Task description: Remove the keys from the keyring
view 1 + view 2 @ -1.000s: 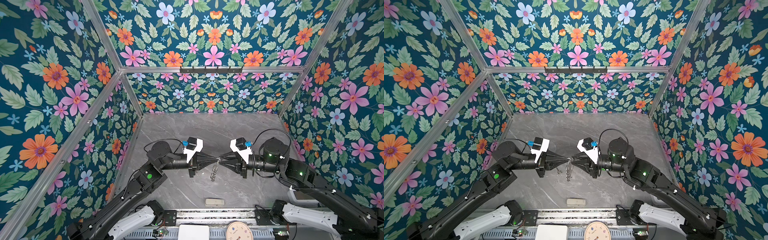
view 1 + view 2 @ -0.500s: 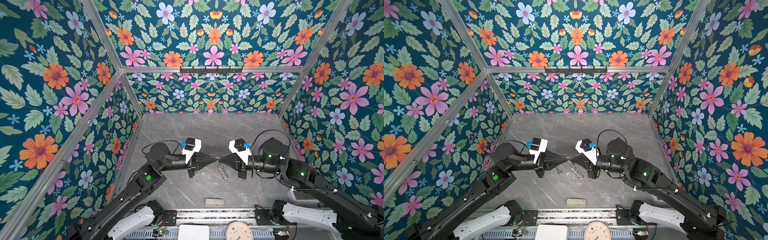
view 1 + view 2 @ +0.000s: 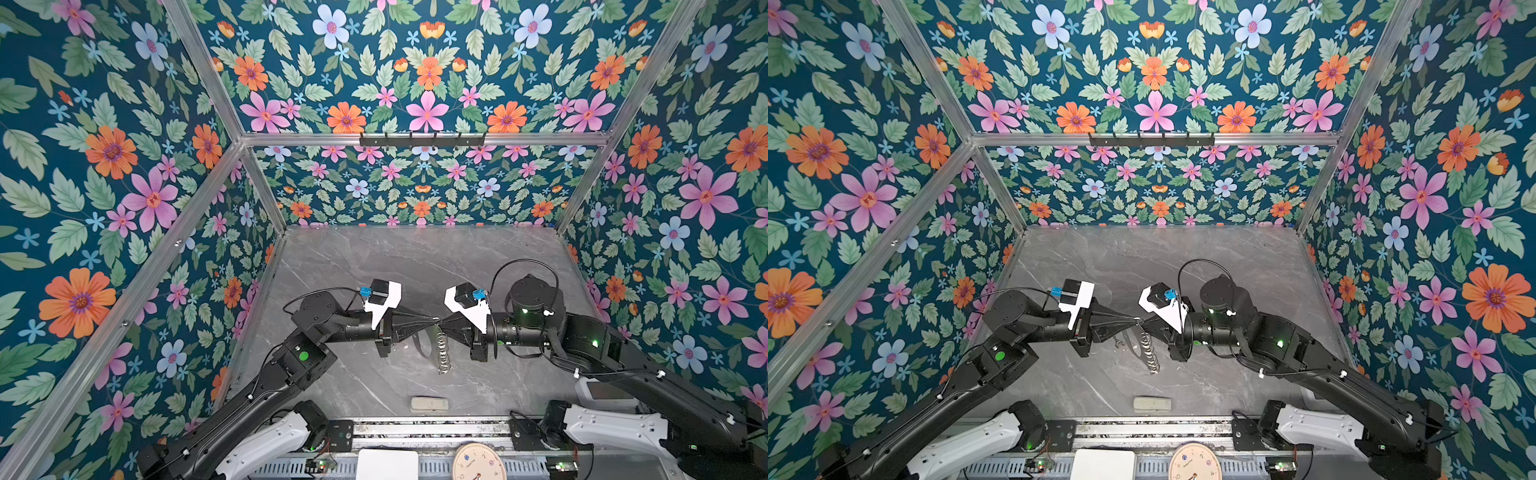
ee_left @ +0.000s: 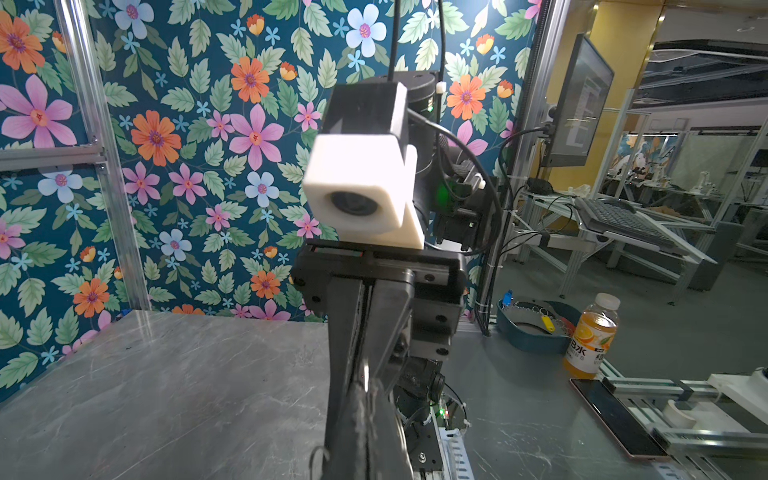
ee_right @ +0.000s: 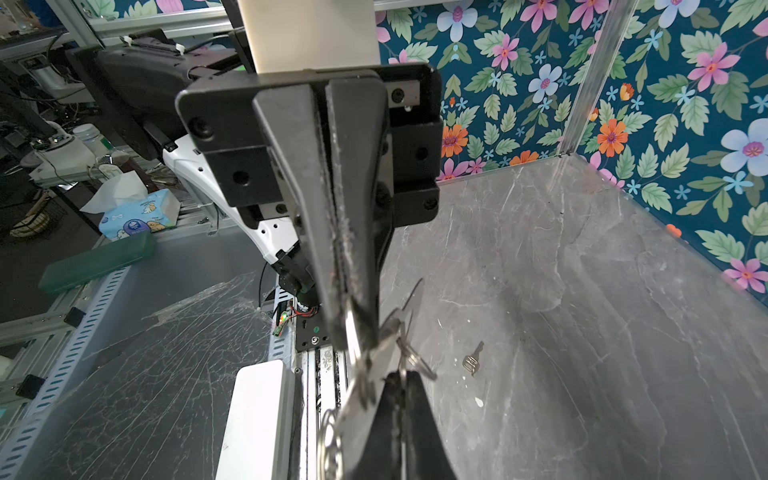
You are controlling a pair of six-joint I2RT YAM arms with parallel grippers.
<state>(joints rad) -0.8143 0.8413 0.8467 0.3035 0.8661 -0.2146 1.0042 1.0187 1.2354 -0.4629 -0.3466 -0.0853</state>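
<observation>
My left gripper [image 3: 432, 321] and my right gripper [image 3: 443, 322] meet tip to tip, up above the table [image 3: 374, 266]; both are squeezed tight shut. In the right wrist view my right gripper [image 5: 399, 380] seems to pinch the second key; my left gripper seems to pinch the keyring [image 5: 415, 360] by its little ring, right at my tips; it is blurry there, so I am not sure. The chain of the keyring hangs down under my tips; I cannot tell if its end touches the table.

A loose key [image 5: 472, 362] lies flat on the table, below my tips and a bit to the left gripper's side; so I think one key is off and one is left.

To do this bit well, I think my left gripper should hold the ring hard and my right should slide the key round the coil slowly; no yanking, or the thin key may slip out or the ring may twist.

The table is grey like stone and looks smooth; a pale beige block [image 3: 429, 404] sits near its front edge, well away from my tips; flowery walls [image 3: 415, 187] stand on three sides, far from my tips, so I have room.
</observation>
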